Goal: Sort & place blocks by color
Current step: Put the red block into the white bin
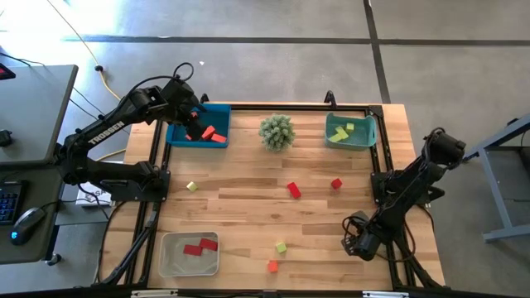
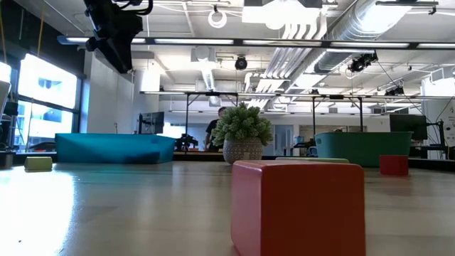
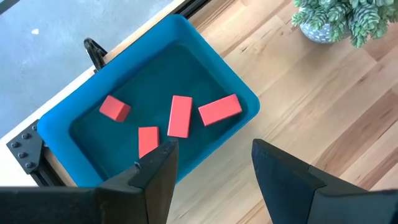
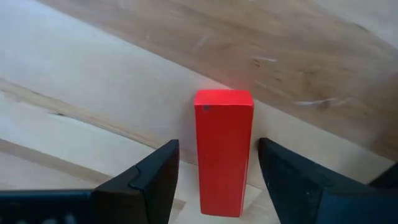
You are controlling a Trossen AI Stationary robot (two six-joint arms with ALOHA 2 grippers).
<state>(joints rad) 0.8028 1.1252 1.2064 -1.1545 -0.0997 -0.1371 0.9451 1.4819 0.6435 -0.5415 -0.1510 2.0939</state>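
A spiky green potted plant (image 1: 277, 131) stands on the wooden table (image 1: 248, 194) beside the left arm's reach; a keyboard (image 1: 8, 203) and mouse (image 1: 28, 222) lie behind that arm.

I saw a table (image 1: 248, 199) of pale wood planks, smooth with a light sheen. The blue bin (image 3: 205, 68) looked like smooth matt plastic. The red block (image 4: 224, 155) seemed matt and smooth-faced. My gripper fingers (image 3: 155, 177) looked dark matt plastic.
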